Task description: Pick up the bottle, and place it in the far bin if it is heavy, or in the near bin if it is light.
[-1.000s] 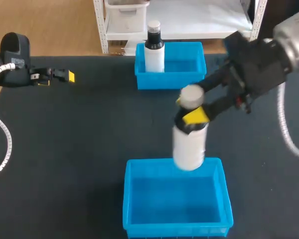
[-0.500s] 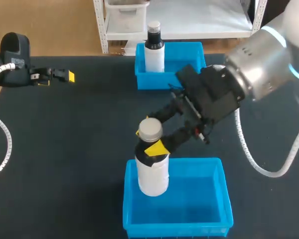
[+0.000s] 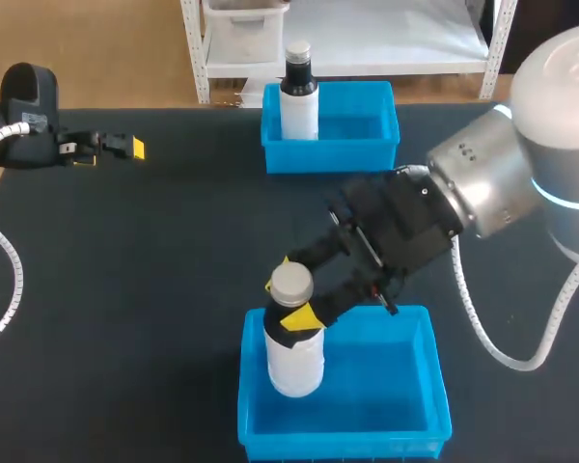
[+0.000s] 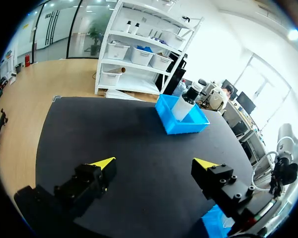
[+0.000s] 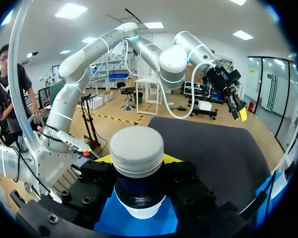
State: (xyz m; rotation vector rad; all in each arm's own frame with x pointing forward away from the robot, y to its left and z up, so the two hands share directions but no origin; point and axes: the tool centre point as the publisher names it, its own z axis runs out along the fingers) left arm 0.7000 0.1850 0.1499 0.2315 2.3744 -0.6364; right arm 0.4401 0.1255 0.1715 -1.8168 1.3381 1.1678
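Observation:
A white bottle point(image 3: 293, 349) with a grey cap stands upright with its lower part inside the near blue bin point(image 3: 367, 446), at the bin's left side. My right gripper point(image 3: 288, 301) is shut on the bottle's dark neck just under the cap. In the right wrist view the cap point(image 5: 137, 150) fills the space between the right gripper's point(image 5: 137, 166) black fingers. The far blue bin point(image 3: 367, 154) holds another white bottle point(image 3: 298, 96) with a black neck. My left gripper point(image 3: 125, 147) is open at the table's far left, with nothing between its yellow-tipped fingers point(image 4: 102, 163).
The left wrist view shows the far bin point(image 4: 181, 130) with its bottle point(image 4: 185, 101) ahead of the left gripper point(image 4: 156, 166) across bare black tabletop. A corner of the near bin point(image 4: 213, 224) shows beside its right finger. The right arm's bulky wrist point(image 3: 415, 227) hangs over the gap between the bins.
My right arm has carried the bottle leftward and down, from above the gap between the bins into the near bin's left side. The left arm has stayed still.

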